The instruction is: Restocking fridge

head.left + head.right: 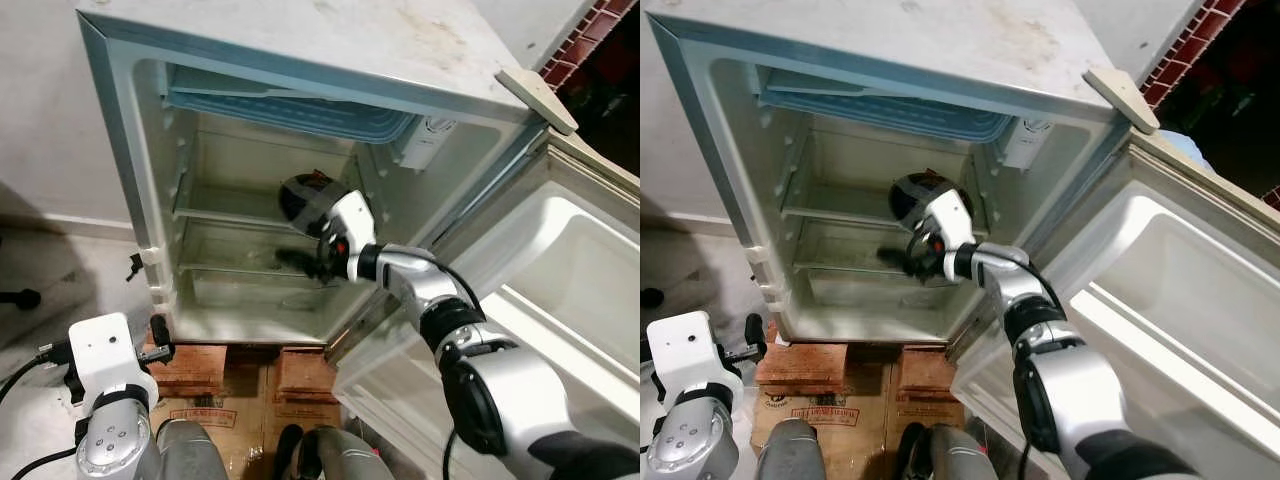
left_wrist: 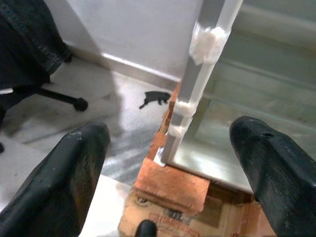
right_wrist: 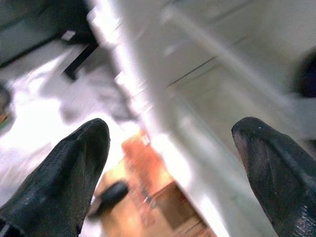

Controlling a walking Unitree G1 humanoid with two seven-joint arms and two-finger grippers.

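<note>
A small white fridge [image 1: 150, 150] stands open in front of me, raised on bricks. A dark round item with red marks [image 1: 303, 193] rests at the front right of its upper glass shelf [image 1: 215, 215]. My right arm reaches into the fridge, and its gripper [image 1: 305, 262] hovers over the lower shelf, just below and in front of the dark item. The right wrist view is blurred, but its fingers [image 3: 64, 168] are spread wide with nothing between them. My left gripper [image 2: 170, 163] hangs low by the fridge's bottom left corner, open and holding nothing.
The fridge door [image 1: 570, 290] swings wide open to the right, its shelves bare. Red bricks [image 1: 190, 365] and a cardboard box [image 1: 240, 405] lie under the fridge. A wheeled chair base [image 2: 59, 96] stands on the grey floor to the left.
</note>
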